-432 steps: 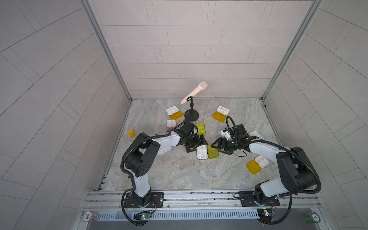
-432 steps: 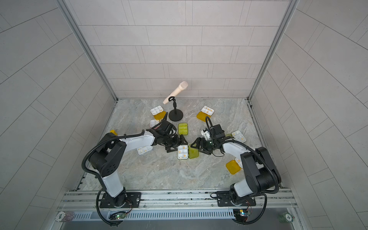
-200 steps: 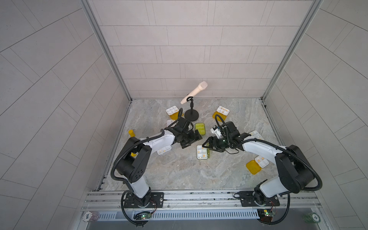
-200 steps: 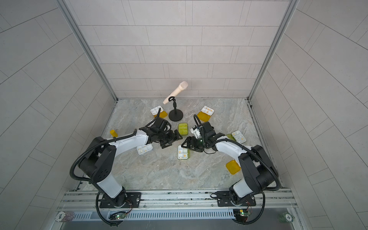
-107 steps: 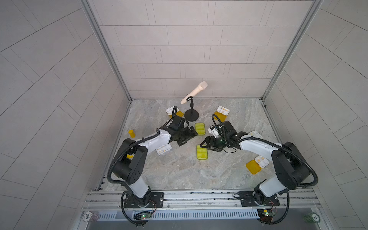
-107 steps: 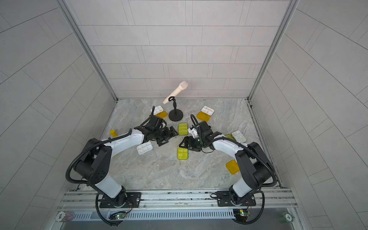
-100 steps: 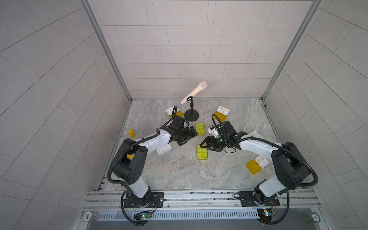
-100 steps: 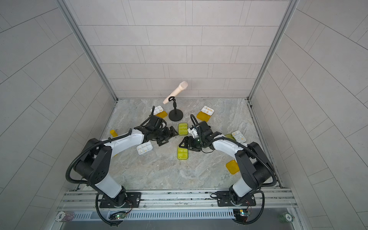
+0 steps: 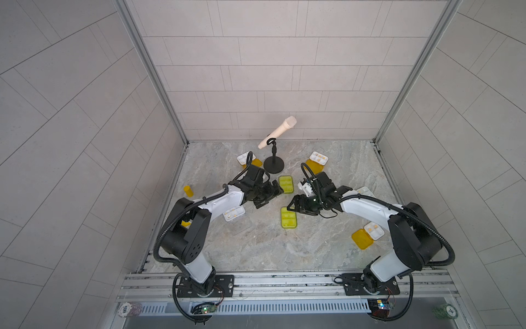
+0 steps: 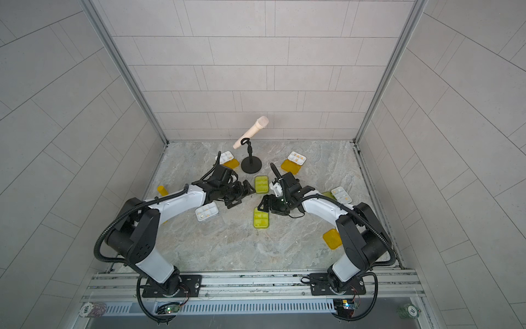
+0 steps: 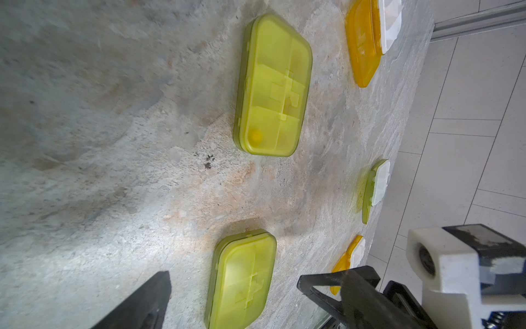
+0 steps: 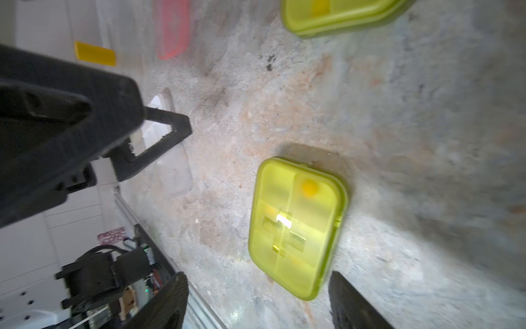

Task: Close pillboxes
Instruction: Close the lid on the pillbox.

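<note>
Two lime green pillboxes lie closed near the middle of the table: the nearer pillbox [image 9: 289,217] [image 12: 296,228] and the farther pillbox [image 9: 285,184] [image 11: 273,85]. My right gripper [image 9: 294,205] [image 12: 256,302] hovers open at the nearer one's back edge, gripping nothing. My left gripper [image 9: 270,197] [image 11: 242,296] stands open to the left of both, also empty. Open pillboxes with orange lids lie at back left [image 9: 247,160], back right [image 9: 316,162] and front right [image 9: 367,235]. A clear-lidded one [image 9: 234,213] lies open under my left arm. A lime one [image 11: 375,188] lies open at the right.
A microphone stand [image 9: 273,165] rises at the back centre, just behind my left gripper. A small yellow bottle [image 9: 188,190] stands near the left wall. A pink lid [image 12: 172,28] shows to the left of the farther lime box. Tiled walls close in three sides.
A second ago the nearer lime pillbox lay open with its white tray showing; now its lid is down. My left gripper has drawn back to the left, and the right one has shifted left.
</note>
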Controlling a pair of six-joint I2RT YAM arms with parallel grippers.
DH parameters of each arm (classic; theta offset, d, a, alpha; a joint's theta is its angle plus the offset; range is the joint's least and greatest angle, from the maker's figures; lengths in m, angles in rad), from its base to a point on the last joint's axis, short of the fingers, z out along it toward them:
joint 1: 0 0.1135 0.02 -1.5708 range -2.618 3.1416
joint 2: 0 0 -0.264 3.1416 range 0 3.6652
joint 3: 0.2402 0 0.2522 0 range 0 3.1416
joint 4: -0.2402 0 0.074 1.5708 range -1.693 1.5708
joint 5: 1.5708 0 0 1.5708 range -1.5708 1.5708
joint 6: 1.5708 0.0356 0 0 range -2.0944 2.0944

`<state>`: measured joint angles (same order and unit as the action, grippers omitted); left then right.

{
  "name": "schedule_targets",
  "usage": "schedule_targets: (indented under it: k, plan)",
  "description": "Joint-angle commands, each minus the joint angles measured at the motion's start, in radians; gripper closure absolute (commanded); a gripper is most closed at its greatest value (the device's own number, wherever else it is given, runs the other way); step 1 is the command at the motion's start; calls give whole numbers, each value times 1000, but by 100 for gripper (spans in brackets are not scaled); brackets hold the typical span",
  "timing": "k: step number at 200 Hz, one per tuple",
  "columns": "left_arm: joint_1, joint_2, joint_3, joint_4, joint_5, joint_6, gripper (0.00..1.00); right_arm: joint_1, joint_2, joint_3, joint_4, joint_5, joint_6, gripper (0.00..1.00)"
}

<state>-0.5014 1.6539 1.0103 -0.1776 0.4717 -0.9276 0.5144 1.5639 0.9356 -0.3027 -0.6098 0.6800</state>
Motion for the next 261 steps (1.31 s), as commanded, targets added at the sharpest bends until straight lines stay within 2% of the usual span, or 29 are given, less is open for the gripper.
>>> schedule_targets:
  k: [1, 39, 86, 164, 261]
  plan:
    - [14, -26, -7, 9, 6, -8, 2, 44, -1, 53, -166, 229, -59, 21]
    - [37, -35, -10, 12, 8, -8, 2, 124, 18, 118, -276, 477, -74, 20]
    - [39, -32, -11, 21, 19, -10, 2, 206, 105, 186, -340, 588, -94, 20]
    - [40, -31, -13, 26, 25, -11, 3, 245, 179, 226, -347, 602, -102, 19]
    - [43, -37, -13, 23, 21, -12, 3, 250, 225, 173, -330, 636, -89, 20]
